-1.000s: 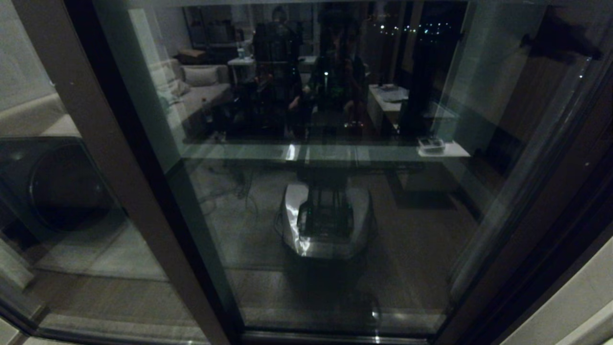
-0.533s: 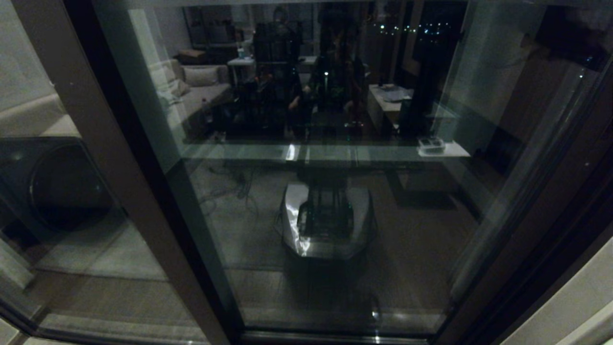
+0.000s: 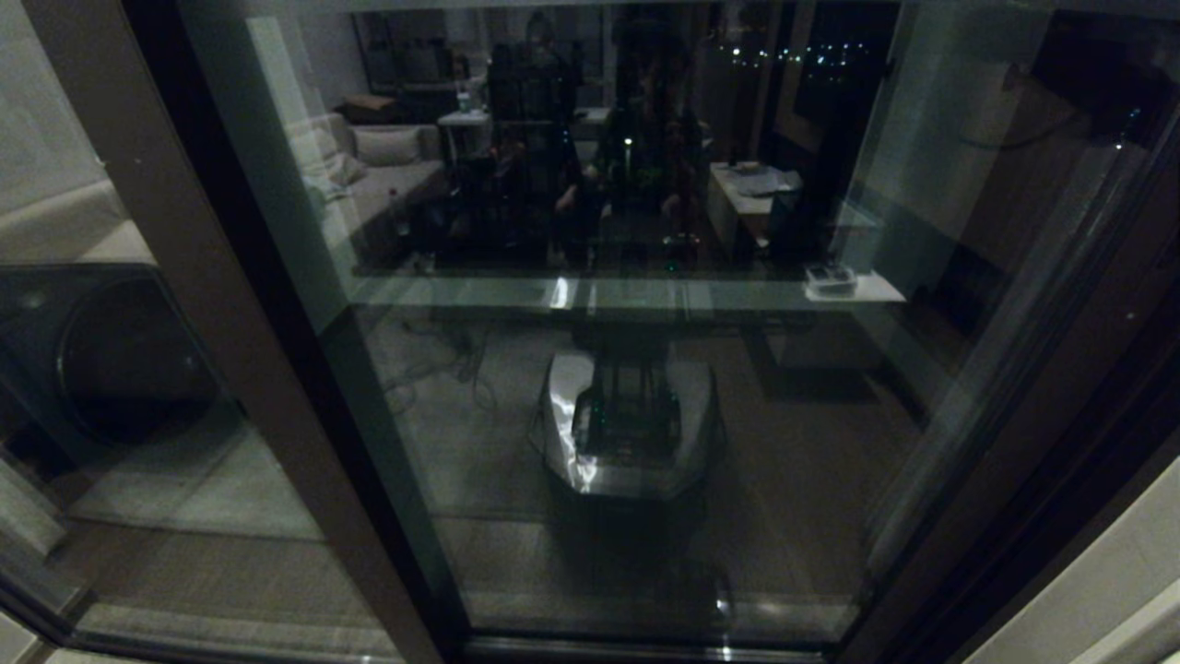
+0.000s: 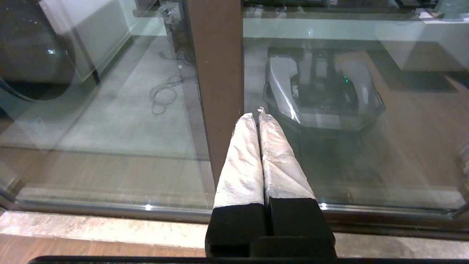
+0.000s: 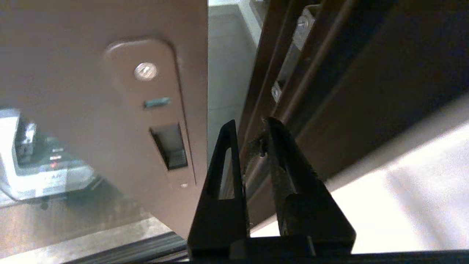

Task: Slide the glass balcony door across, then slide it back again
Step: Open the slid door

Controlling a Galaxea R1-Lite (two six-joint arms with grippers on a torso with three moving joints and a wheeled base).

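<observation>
The glass balcony door (image 3: 645, 516) fills the head view, and neither gripper shows there directly. In the right wrist view its brown stile (image 5: 91, 128) carries a keyhole (image 5: 145, 71) and a black recessed handle slot (image 5: 170, 148). A narrow pale gap (image 5: 223, 73) separates the stile's edge from the dark jamb (image 5: 311, 91). My right gripper (image 5: 252, 121) hovers just beside that edge, its black fingers slightly apart and empty. My left gripper (image 4: 257, 114) is shut, its white-wrapped fingers pointing at the plain brown post (image 4: 216, 66) without holding it.
The wide brown post (image 3: 175, 277) stands at the left, with a dark round-fronted machine (image 3: 120, 360) behind the fixed pane. My own base is mirrored in the glass (image 3: 631, 433). A pale wall (image 3: 1106, 590) borders the right. A stone sill (image 4: 91, 227) and floor track (image 5: 139, 249) run below.
The dark arm shape at the head view's upper right has drifted rightward and the reflections in the glass have shifted slightly. The left gripper stays shut.
</observation>
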